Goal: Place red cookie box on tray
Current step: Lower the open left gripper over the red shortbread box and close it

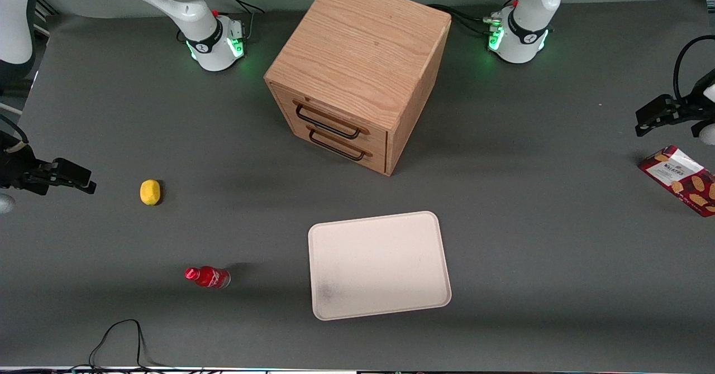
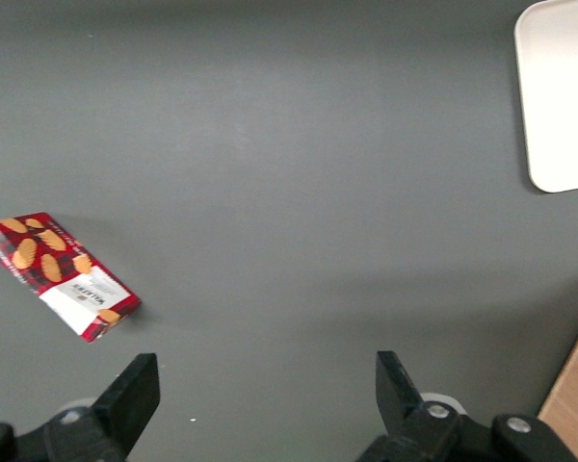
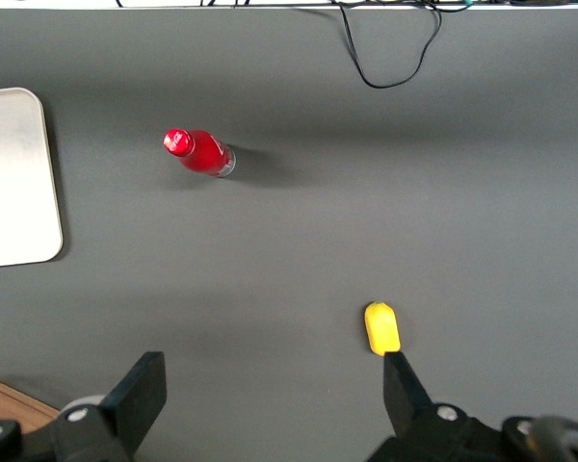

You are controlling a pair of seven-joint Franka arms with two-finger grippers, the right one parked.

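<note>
Toward the working arm's end of the surface, the red cookie box [image 1: 683,179] lies flat, well apart from the tray [image 1: 379,265], while the open, empty pincer [image 2: 267,404] hovers near it, so the reach seems underway and calls for descending over the narrow sides.

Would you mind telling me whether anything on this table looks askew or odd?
Mildly: the flat dark-red cookie box lies askew at the working arm's end, apart from the cream-white tray. The open gripper hovers near it.

Red cookie box [image 1: 682,179] lies flat, well apart from tray [image 1: 379,265]
</note>
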